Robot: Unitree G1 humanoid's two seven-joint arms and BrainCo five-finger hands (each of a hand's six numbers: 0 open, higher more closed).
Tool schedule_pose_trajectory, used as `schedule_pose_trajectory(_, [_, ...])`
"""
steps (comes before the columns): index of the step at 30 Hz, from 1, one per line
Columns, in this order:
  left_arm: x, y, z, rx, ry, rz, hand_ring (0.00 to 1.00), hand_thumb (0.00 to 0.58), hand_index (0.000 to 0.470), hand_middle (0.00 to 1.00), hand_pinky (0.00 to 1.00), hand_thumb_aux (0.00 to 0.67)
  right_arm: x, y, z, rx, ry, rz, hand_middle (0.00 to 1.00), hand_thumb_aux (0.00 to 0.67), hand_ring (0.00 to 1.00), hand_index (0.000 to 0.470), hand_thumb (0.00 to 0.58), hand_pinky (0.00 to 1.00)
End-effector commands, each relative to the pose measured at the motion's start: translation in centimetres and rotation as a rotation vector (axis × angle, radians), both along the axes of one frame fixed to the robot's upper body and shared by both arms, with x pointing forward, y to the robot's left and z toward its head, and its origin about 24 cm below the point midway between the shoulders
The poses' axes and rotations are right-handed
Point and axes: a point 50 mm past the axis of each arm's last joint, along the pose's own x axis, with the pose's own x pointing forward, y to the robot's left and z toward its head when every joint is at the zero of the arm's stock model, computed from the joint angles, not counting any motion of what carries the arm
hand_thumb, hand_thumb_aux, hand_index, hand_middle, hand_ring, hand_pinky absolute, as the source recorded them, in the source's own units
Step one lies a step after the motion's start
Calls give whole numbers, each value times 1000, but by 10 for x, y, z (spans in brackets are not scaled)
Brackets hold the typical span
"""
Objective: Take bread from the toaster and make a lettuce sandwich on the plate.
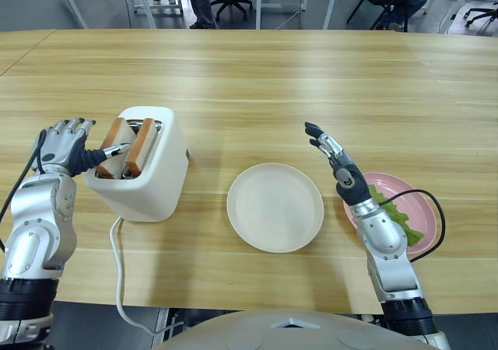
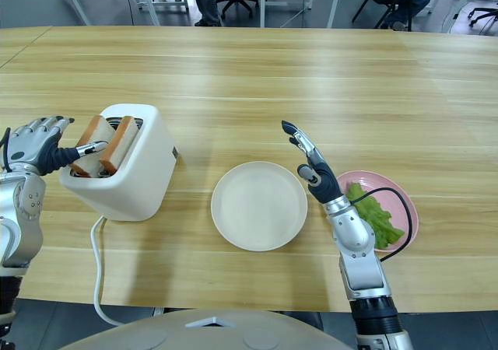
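A white toaster (image 1: 156,183) stands at the left of the wooden table, with two bread slices upright in its slots, the left slice (image 1: 115,138) and the right slice (image 1: 142,144). My left hand (image 1: 66,144) is beside the toaster's left edge. It is open, and its thumb lies against the left slice. An empty white plate (image 1: 275,207) sits in the middle. My right hand (image 1: 333,154) is open and raised just right of that plate. Behind it a pink plate (image 1: 405,187) holds green lettuce (image 2: 373,214).
The toaster's white cord (image 1: 118,264) runs off the table's near edge. A black cable (image 1: 432,210) from my right arm loops over the pink plate. Office chairs and desk legs stand beyond the table's far edge.
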Motion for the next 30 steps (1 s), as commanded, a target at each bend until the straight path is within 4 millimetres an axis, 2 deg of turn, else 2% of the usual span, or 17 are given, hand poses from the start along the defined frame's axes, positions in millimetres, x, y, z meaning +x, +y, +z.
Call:
schedule_pose_trajectory(1, [2,3,-9,27,73,21,0,100,41,0,0,60,-1,-3,2,-6,-2,-9,0,0,0,0,0,0])
schedule_pose_trajectory(3, [2,3,-10,36,89,26,0,148,63,0,0,92,-1,-3,3,-6,-3,-9,0,0,0,0,0,0])
schedule_pose_trajectory(10, [2,4,-9,27,106,40,0,140,60,0,0,87,0,-3,4,-7,-4,-3,0,0,0,0,0,0])
schedule_pose_trajectory(11, [1,3,-9,21,105,37,0,301,141,0,0,205,0,-3,4,-8,-4,-2,0,0,0,0,0,0])
schedule_pose_trajectory(12, [1,1,-10,15,106,29,0,408,209,0,0,305,0,-3,4,-8,-4,-3,0,0,0,0,0,0])
schedule_pose_trajectory(13, [2,-1,-11,3,106,17,0,408,209,0,0,305,-1,-4,5,-9,-4,-3,0,0,0,0,0,0])
schedule_pose_trajectory(15, [2,-8,-12,-26,100,-12,0,493,281,0,0,410,-1,-4,5,-10,-4,-2,0,0,0,0,0,0])
schedule_pose_trajectory(17, [4,-17,-14,-92,82,-53,0,549,354,0,0,515,0,-3,5,-10,-5,0,0,0,0,0,0,0])
schedule_pose_trajectory(20, [5,-28,-16,-219,43,-114,0,559,372,0,0,541,-1,-3,5,-12,-5,2,0,0,0,0,0,0])
schedule_pose_trajectory(21, [5,-31,-17,-256,35,-131,0,567,391,0,0,570,-1,-3,5,-12,-5,2,0,0,0,0,0,0])
schedule_pose_trajectory(22, [4,-32,-18,-279,25,-140,0,580,453,0,0,659,-1,-3,5,-12,-5,3,0,0,0,0,0,0])
schedule_pose_trajectory(30, [1,-33,-3,-389,-155,-166,12,580,460,12,12,670,-1,-4,6,-15,-8,1,0,0,0,0,0,0])
